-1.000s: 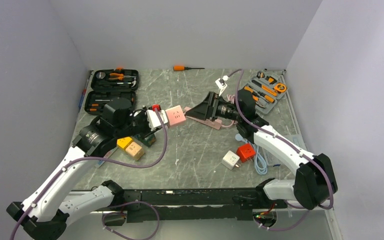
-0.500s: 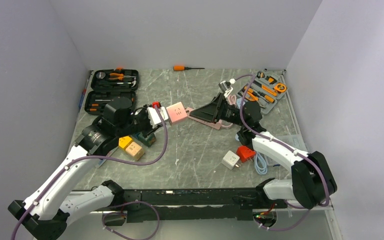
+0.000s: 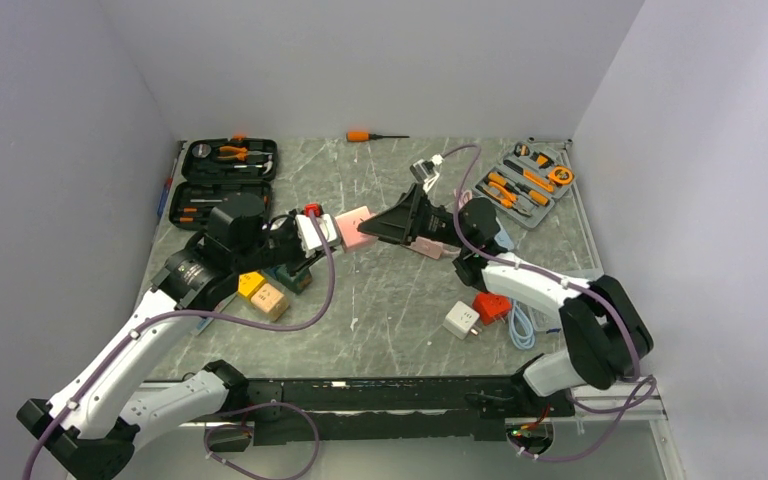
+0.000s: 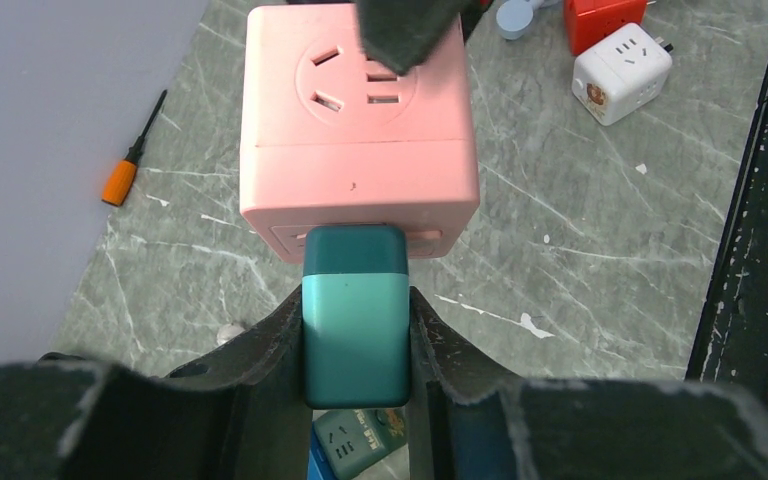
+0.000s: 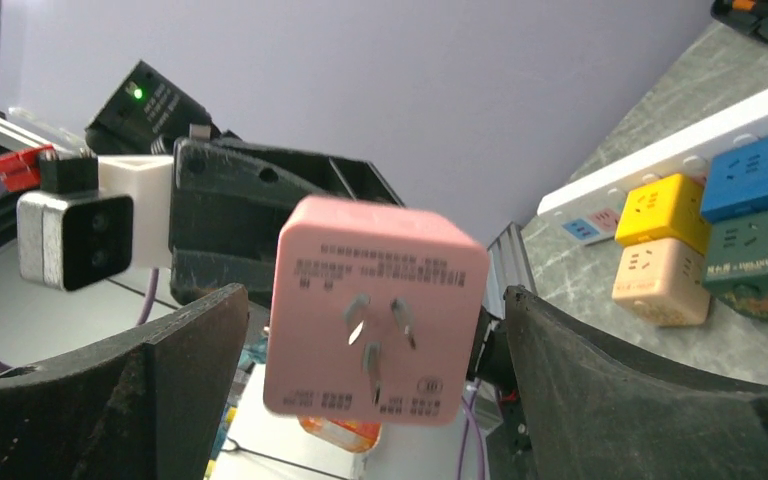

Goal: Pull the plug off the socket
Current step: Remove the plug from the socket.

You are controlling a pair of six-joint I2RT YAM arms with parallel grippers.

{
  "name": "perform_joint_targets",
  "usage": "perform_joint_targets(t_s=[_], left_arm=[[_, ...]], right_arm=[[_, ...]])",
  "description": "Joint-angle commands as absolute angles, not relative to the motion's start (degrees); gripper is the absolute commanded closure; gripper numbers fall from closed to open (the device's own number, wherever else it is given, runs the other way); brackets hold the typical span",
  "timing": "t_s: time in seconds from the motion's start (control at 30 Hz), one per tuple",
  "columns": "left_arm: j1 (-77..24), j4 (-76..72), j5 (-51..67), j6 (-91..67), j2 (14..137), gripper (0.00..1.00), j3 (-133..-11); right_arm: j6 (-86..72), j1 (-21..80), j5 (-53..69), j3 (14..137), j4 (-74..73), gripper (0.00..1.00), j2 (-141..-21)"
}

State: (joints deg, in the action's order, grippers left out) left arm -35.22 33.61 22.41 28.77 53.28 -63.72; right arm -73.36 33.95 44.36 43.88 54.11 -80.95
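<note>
The socket is a pink cube [image 4: 358,130] with outlet holes on its top face. A teal plug [image 4: 355,310] sits in its near side. My left gripper [image 4: 355,340] is shut on the teal plug, holding plug and cube above the table. In the top view the pink cube [image 3: 353,228] hangs between both arms. My right gripper [image 5: 372,300] is open. Its fingers [image 5: 190,350] flank the pink cube [image 5: 375,310] with a gap on each side. The cube's metal prongs face the right wrist camera.
A power strip with yellow, beige, blue and green cubes [image 3: 268,290] lies below the left gripper. A red cube [image 3: 491,306], a white cube [image 3: 460,320] and a coiled cable [image 3: 520,326] lie front right. A black tool case [image 3: 228,178], a grey tool tray [image 3: 523,186] and an orange screwdriver [image 3: 368,135] line the back.
My right gripper has swung left and its open fingers now reach around the pink cube. The left gripper keeps its hold and has shifted the cube only slightly.
</note>
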Motion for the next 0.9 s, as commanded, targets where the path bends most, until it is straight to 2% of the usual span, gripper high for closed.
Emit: perform_joint_targets(t_s=[0.0, 0.23, 0.4, 0.5, 0.6, 0.67, 0.87], left_arm=[[-35.24, 28.57, 24.41, 27.67, 53.26, 1.00, -65.96], [-35.22, 27.73, 23.21, 28.76, 53.02, 1.00, -65.01], [-35.17, 27.23, 22.33, 29.50, 52.87, 1.00, -64.35], [-35.18, 27.69, 22.32, 30.11, 52.74, 1.00, -64.19], [-35.22, 28.61, 22.78, 30.51, 52.65, 1.00, -63.91], [-35.21, 29.23, 22.63, 31.26, 52.41, 1.00, -63.45], [-35.14, 31.70, 21.52, 36.06, 50.79, 1.00, -60.89]], right_arm=[[-79.56, 34.53, 43.81, 48.28, 66.45, 0.01, -85.31], [-82.08, 36.73, 46.61, 49.81, 69.64, 0.22, -88.51], [-80.83, 36.75, 47.99, 48.79, 67.20, 0.41, -87.93], [-80.03, 36.36, 47.69, 47.85, 66.01, 0.59, -86.79], [-79.98, 35.67, 47.53, 47.55, 64.99, 0.87, -85.94], [-80.40, 35.11, 47.80, 47.51, 65.01, 1.00, -85.53], [-84.57, 29.11, 48.40, 42.47, 70.61, 1.00, -83.57]])
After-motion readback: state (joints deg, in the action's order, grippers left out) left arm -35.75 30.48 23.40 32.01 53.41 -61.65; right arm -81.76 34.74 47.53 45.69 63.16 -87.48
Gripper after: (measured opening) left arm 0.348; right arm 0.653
